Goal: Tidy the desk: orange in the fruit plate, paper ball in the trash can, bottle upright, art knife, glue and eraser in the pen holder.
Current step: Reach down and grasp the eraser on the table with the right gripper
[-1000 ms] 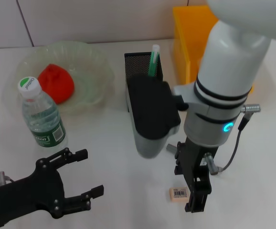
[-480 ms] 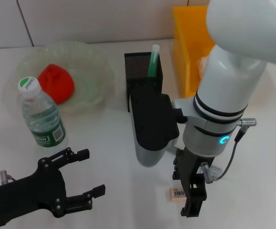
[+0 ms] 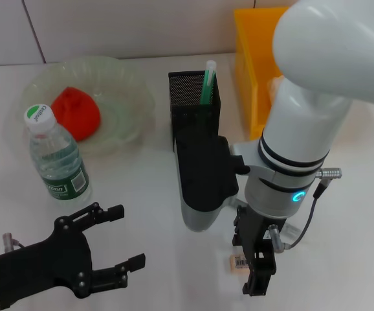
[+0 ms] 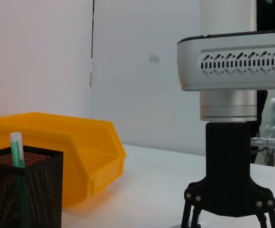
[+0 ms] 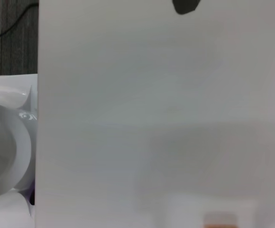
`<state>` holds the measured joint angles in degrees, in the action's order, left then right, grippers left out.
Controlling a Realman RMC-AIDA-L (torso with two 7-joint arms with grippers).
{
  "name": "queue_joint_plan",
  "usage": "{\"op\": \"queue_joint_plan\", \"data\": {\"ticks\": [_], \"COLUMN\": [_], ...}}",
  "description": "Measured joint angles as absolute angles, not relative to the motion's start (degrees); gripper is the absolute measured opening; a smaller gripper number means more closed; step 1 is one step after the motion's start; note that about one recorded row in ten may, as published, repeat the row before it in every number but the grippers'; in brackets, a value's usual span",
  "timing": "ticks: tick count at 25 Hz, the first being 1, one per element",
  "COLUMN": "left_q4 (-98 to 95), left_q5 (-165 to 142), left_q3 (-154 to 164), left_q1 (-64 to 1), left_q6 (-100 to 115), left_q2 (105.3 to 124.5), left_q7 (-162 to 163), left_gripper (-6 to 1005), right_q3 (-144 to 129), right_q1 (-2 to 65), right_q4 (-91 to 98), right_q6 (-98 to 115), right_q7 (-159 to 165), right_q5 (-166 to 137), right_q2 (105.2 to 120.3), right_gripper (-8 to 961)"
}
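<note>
Eraser (image 3: 240,262) lies on the table, just beside the right hand (image 3: 257,269).

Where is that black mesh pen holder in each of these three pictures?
Head view: the pen holder stands mid-table, behind the right gripper.
Left wrist view: it fills the lower corner, before the yellow bin.
Right wrist view: not in it.
Shared landmark: the green-and-white stick standing inside it.

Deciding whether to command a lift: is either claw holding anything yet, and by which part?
Nothing is held. The right claw hangs over the eraser on the desk, its grip unclear. The left claw is open and empty, near the front edge.
</note>
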<state>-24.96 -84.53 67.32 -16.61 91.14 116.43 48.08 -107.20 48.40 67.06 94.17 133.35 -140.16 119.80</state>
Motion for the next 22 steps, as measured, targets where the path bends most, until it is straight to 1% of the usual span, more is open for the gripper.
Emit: {"op": "queue_joint_plan", "data": {"ticks": [13,18,22], "left_q4": [-24.87,-24.85,-24.77], "left_q5": [-84.7,-84.73,-84.73], "left_q3": [67.7,67.8,67.79], "left_q1": [-16.55,-16.47,-16.42], "left_q6": [91.3,91.32,91.32], "left_q2": [116.46,116.45,116.45], "left_q7": [48.08,48.08,48.08], "left_gripper": [876,876,876], "right_q3": [-107.04,-107.31,-107.33], "right_q1": [48.34,48.44,48.46], "right_q4": [65.9,65.61,65.56], "right_q6": [92.95,92.46,92.27], "right_q7": [134.92,135.12,135.46], "right_q5": [-140.14,-140.13,-140.15], "right_q2": [119.8,119.79,119.8], "right_gripper": [740,598,584]}}
